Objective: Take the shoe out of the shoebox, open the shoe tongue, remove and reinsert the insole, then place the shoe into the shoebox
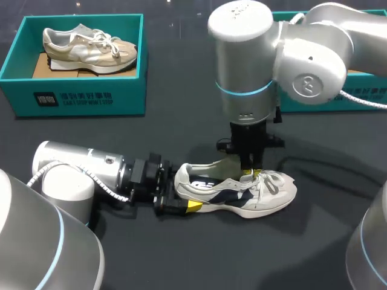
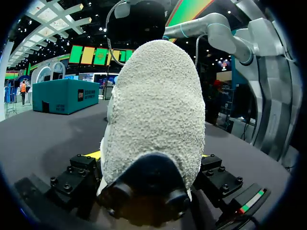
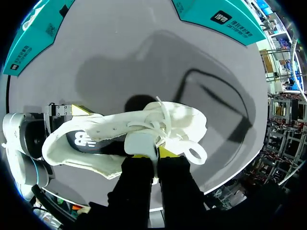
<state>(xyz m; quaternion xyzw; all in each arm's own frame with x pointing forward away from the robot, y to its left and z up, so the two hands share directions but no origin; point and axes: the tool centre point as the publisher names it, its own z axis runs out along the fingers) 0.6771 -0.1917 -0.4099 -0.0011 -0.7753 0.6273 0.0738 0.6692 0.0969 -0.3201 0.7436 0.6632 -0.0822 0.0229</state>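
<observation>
A: Pinching the tongue between the right fingers, clamping the heel between the left fingers, with the shoe upright on the surface.
B: Risk from here?
A: Could slip off the tongue if pulled too hard, or drag the heel loose and roll the shoe over.

White shoe with navy side panel, teal shoebox, dark grey table.

A dark table is seen, with a white shoe laid on its sole near the middle. A teal shoebox is set at the far left, and a second teal box at the far right.
</observation>
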